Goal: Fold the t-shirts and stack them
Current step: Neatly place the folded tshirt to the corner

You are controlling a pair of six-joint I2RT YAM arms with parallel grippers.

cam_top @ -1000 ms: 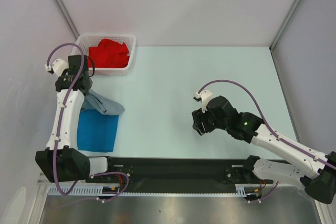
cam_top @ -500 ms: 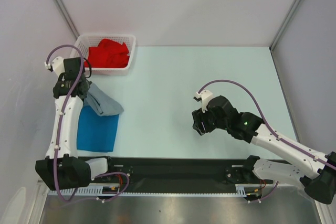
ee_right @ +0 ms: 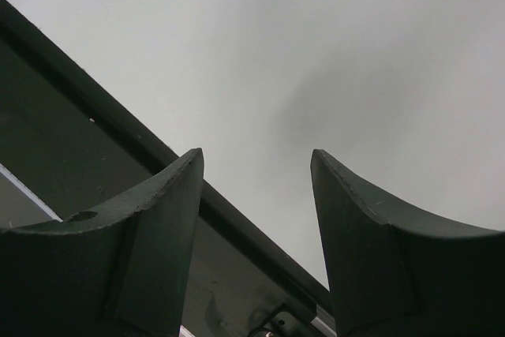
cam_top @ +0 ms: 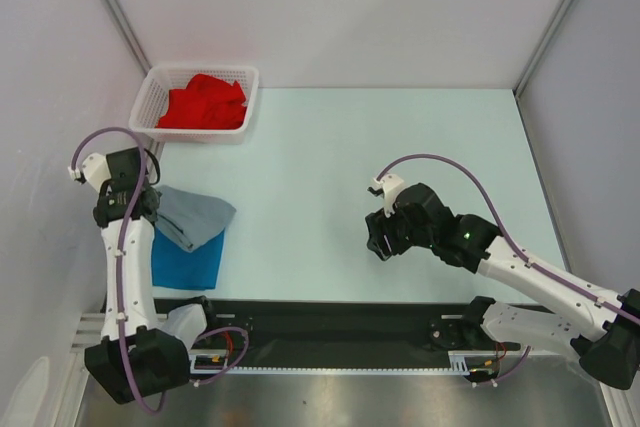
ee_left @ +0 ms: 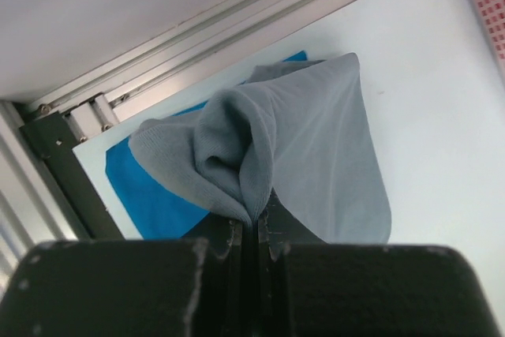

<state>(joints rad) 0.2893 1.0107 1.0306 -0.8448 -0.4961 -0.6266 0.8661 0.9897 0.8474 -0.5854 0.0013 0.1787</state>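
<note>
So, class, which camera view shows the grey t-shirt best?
The left wrist view: the grey t-shirt is large and close, a bunched fold pinched in the left gripper, draping over the blue t-shirt. The top external view shows it small, beside the left arm. The right wrist view shows none of it.

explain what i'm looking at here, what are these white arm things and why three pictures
These are two robot arms bolted to a table, each ending in a two-finger gripper. The wide picture looks down from above; the other two come from cameras on the wrists. The left gripper is shut on a grey t-shirt that overlaps a folded blue t-shirt. The right gripper is open, holding nothing. A red t-shirt lies in a white mesh basket.
</note>
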